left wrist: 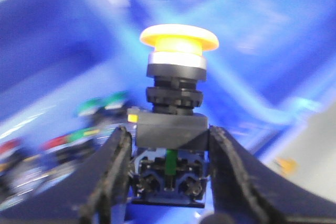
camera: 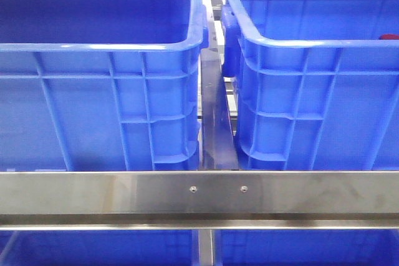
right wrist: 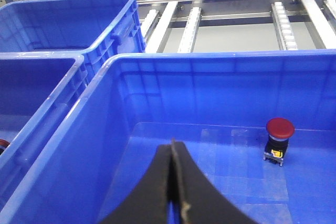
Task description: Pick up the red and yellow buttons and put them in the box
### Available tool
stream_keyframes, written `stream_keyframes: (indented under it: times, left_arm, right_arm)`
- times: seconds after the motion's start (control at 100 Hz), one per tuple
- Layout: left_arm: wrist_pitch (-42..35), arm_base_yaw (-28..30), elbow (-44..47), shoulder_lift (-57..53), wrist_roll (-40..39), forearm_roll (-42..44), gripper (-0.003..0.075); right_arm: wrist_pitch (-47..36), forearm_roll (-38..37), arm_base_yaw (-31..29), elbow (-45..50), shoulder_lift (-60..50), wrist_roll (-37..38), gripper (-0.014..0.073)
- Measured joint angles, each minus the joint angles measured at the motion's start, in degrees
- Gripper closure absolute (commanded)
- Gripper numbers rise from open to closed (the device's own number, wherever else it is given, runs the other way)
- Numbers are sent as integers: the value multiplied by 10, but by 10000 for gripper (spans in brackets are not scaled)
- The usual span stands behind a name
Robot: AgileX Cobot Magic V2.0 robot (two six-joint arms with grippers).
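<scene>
The left gripper (left wrist: 169,174) is clenched on the black body of the yellow button (left wrist: 178,38), holding it upright above a blurred blue crate interior. The right gripper (right wrist: 172,182), fingers pressed together with nothing between them, hangs over the box (right wrist: 157,64), where the red button (right wrist: 279,139) stands on the floor near the far wall.

The left arm's black two-fingered gripper (left wrist: 169,169) has its jaws spread just enough to clamp the dark square base of a yellow mushroom-capped push button (left wrist: 178,38), one finger (left wrist: 113,174) pressed against each side. The right arm's black gripper (right wrist: 172,182) hangs with its fingertips pressed together, holding nothing.
</scene>
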Motion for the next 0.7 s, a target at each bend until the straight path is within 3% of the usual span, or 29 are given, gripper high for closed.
stream_keyframes:
  times: [0.11, 0.18, 0.42, 0.49, 0.56, 0.7]
  left_arm:
    - [1, -36, 0, 0, 0, -1, 739]
    - [1, -45, 0, 0, 0, -1, 739]
    - [2, -49, 0, 0, 0, -1, 739]
    - [2, -49, 0, 0, 0, -1, 739]
    - [2, -49, 0, 0, 0, -1, 739]
    - [2, -49, 0, 0, 0, -1, 739]
  right_arm:
    - [1, 0, 0, 0, 0, 0, 646]
    - [9, 0, 0, 0, 0, 0, 587]
    - [36, 6, 0, 0, 0, 0, 153]
    - [38, 26, 0, 0, 0, 0, 65]
    - [41, 58, 0, 0, 0, 0, 24]
    - [76, 117, 0, 0, 0, 0, 20]
